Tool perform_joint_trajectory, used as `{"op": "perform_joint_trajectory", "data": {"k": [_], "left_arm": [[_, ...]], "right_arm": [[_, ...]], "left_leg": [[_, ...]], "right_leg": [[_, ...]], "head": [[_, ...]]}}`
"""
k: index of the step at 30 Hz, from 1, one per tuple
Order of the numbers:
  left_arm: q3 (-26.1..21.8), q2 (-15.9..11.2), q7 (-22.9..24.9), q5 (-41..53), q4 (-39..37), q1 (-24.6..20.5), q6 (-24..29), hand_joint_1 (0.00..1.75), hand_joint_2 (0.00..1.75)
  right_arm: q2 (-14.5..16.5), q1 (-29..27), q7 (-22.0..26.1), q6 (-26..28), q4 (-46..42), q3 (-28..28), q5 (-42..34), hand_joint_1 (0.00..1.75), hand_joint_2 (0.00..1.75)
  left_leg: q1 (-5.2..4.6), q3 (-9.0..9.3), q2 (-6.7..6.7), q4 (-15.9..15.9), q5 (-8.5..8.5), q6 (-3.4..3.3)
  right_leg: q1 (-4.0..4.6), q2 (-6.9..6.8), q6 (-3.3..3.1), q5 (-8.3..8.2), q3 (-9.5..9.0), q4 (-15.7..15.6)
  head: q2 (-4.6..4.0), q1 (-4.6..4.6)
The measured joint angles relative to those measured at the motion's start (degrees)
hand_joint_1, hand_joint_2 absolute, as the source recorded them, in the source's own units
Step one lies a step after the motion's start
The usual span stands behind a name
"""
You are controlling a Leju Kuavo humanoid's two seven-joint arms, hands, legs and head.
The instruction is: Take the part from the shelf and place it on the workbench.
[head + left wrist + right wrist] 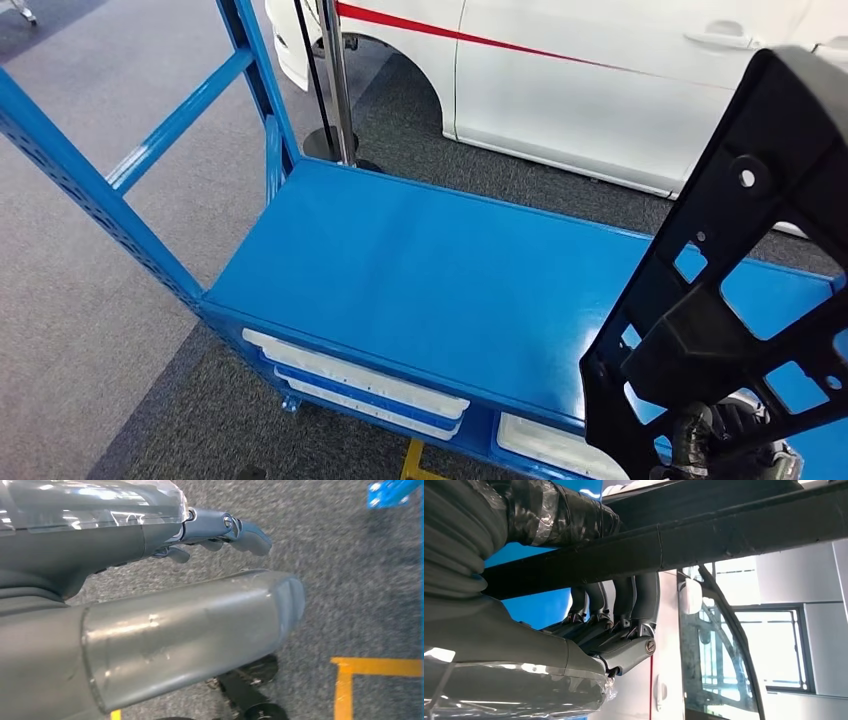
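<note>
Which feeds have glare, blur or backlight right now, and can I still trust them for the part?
Head view: sharp and evenly lit; the black part blocks the lower right. Left wrist view: the carpet is motion-smeared, with glare on the plastic wrap. Right wrist view: the bright window backlights, leaving the part and the right hand's fingers dark.

Blue workbench top [420, 270] open, reachable from front; upright posts [260, 90] block left end

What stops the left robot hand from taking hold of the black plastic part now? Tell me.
Probably not reachable yet: the left robot hand hangs over grey carpet, while the black perforated plastic part is gripped by the right robot hand.
</note>
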State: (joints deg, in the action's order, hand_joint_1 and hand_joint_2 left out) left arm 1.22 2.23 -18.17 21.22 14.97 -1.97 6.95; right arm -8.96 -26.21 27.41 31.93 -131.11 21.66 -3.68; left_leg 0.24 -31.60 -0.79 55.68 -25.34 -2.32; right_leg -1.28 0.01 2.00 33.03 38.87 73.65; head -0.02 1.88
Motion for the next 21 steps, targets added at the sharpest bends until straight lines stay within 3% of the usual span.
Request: {"op": "perform_joint_trajectory", "data": {"k": [2, 4, 5, 7, 9, 10, 12, 13, 14, 15, 16, 17, 19, 21], "left_arm": [[-0.3, 0.1, 0.0, 0.2, 0.0, 0.1, 0.0, 0.00, 0.00], [-0.5, 0.2, 0.0, 0.3, 0.0, 0.1, 0.0, 0.00, 0.00], [-0.6, 0.2, 0.0, 0.3, 0.0, 0.2, 0.0, 0.00, 0.00], [-0.7, 0.2, 0.0, 0.3, 0.0, 0.3, -0.1, 0.00, 0.00], [-0.8, 0.2, 0.0, 0.3, -0.1, 0.5, -0.1, 0.00, 0.00], [-0.9, 0.2, 0.0, 0.3, -0.1, 0.7, -0.2, 0.00, 0.00], [-0.9, 0.2, 0.0, 0.3, -0.1, 0.7, -0.2, 0.00, 0.00], [-1.1, 0.2, 0.0, 0.3, -0.1, 0.7, -0.2, 0.00, 0.00], [-1.2, 0.2, -0.1, 0.3, -0.1, 0.7, -0.3, 0.00, 0.00], [-1.4, 0.2, -0.1, 0.3, -0.1, 0.7, -0.3, 0.00, 0.00], [-1.6, 0.2, -0.1, 0.3, -0.1, 0.7, -0.4, 0.00, 0.00], [-1.7, 0.2, -0.1, 0.3, -0.1, 0.7, -0.4, 0.00, 0.00], [-2.0, 0.0, -0.2, 0.3, -0.1, 0.5, -0.4, 0.00, 0.00], [-2.2, -0.1, -0.3, 0.4, -0.1, 0.5, -0.5, 0.00, 0.00]], "right_arm": [[-0.4, -0.2, 0.5, -0.1, -0.3, 0.0, -0.1, 1.75, 1.75], [-0.7, -0.4, 0.9, -0.1, -0.7, 0.0, -0.3, 1.75, 1.75], [-0.8, -0.5, 1.1, -0.1, -0.9, 0.0, -0.5, 1.75, 1.75], [-1.0, -0.8, 1.3, -0.2, -1.2, 0.0, -0.7, 1.75, 1.75], [-1.1, -1.0, 1.4, -0.2, -1.5, 0.0, -0.9, 1.75, 1.75], [-1.2, -1.1, 1.5, -0.3, -1.5, 0.0, -1.0, 1.75, 1.75], [-1.2, -1.3, 1.6, -0.6, -1.7, 0.0, -1.2, 1.75, 1.75], [-1.1, -1.3, 1.6, -0.8, -1.8, 0.0, -1.2, 1.75, 1.75], [-1.0, -1.4, 1.4, -0.9, -1.9, 0.0, -1.0, 1.75, 1.75], [-0.7, -1.4, 1.1, -1.0, -2.0, 0.0, -0.7, 1.75, 1.75], [-0.6, -1.4, 0.8, -1.1, -2.2, 0.1, -0.4, 1.75, 1.75], [-0.4, -1.4, 0.5, -1.1, -2.3, 0.1, -0.1, 1.75, 1.75], [-0.2, -1.5, 0.3, -1.2, -2.6, 0.2, 0.0, 1.75, 1.75], [-0.1, -1.6, 0.2, -1.3, -2.8, 0.2, 0.0, 1.75, 1.75]], "left_leg": [[0.24, -1.98, -0.03, 1.3, 0.63, 0.52], [0.28, -3.44, 0.06, 2.7, 0.99, 1.18], [0.23, -3.78, 0.12, 3.1, 1.22, 1.53], [0.23, -4.00, 0.24, 3.2, 1.93, 2.35], [0.49, -4.69, 0.40, 4.3, 0.59, 3.05], [0.60, -5.40, 0.46, 6.1, -1.59, 3.30], [0.69, -7.15, 0.47, 12.4, -7.47, 3.62], [0.70, -7.72, 0.47, 15.9, -9.39, 3.71], [0.70, -7.65, 0.47, 18.2, -9.98, 3.72], [0.68, -6.72, 0.48, 18.9, -9.31, 3.60], [0.61, -4.83, 0.49, 17.5, -7.83, 3.31], [0.48, -2.02, 0.52, 14.3, -6.37, 2.85], [-0.02, 4.75, 0.52, 5.3, -5.81, 1.72], [-0.53, 8.19, 0.44, -0.1, -6.36, 1.17]], "right_leg": [[-0.40, -0.01, 0.43, -2.43, -5.07, -5.4], [-0.29, 0.10, 0.17, -2.13, -9.99, -12.4], [-0.16, 0.19, -0.23, -1.44, -11.07, -14.3], [0.10, 0.27, -1.42, -1.60, -10.87, -14.7], [0.07, 0.04, -2.72, -2.62, -9.96, -14.9], [0.03, -0.07, -3.30, -3.28, -9.30, -15.0], [0.15, -0.19, -3.89, -4.56, -7.77, -15.0], [0.27, -0.21, -3.95, -5.21, -6.93, -15.0], [0.40, -0.23, -3.95, -5.86, -6.06, -14.9], [0.55, -0.23, -3.92, -6.51, -5.17, -14.8], [0.69, -0.23, -3.88, -7.12, -4.34, -14.8], [0.83, -0.23, -3.83, -7.72, -3.64, -14.7], [1.10, -0.27, -3.53, -8.81, -2.73, -14.6], [1.07, -0.46, -2.96, -9.97, -2.49, -14.8]], "head": [[0.00, -0.01], [0.00, 0.02], [-0.01, 0.03], [0.00, 0.07], [0.01, 0.07], [0.00, 0.08], [0.01, 0.10], [0.01, 0.11], [0.01, 0.11], [0.00, 0.11], [0.00, 0.11], [0.00, 0.10], [0.01, 0.10], [0.00, 0.09]]}}
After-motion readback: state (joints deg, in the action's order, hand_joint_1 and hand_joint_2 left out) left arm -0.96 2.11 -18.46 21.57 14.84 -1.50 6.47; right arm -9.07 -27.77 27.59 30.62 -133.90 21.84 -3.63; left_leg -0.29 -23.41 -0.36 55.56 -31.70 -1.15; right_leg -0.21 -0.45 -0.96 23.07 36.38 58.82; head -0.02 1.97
